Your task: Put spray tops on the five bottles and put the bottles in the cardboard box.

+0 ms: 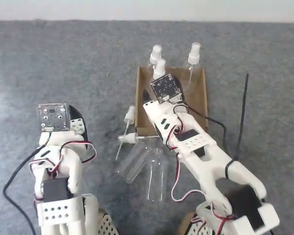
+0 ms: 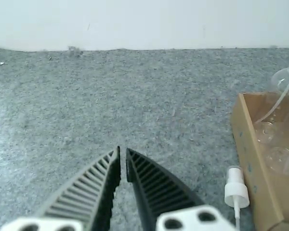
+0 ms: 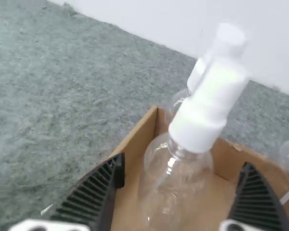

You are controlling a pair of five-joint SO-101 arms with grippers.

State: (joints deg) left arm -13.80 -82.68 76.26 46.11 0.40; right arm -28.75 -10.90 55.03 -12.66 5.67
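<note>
Right gripper (image 3: 182, 168): my fingers stand spread wide around, not touching, a capped bottle (image 3: 176, 187) upright in the box (image 1: 138, 105) by its left wall. Left gripper (image 2: 123, 154): my fingers are closed on nothing, over the table (image 2: 86, 96) left of the box. Risks: a spread finger could clip the spray top (image 3: 207, 106) and tip this bottle onto its neighbours. The bare bottles, lying on their sides, could roll if my arm brushes them. Count: three capped bottles (image 1: 193, 58) in the box; two bare bottles (image 1: 134, 159) before its near wall; two loose tops (image 1: 130, 116) at its near left corner; one box.
</note>
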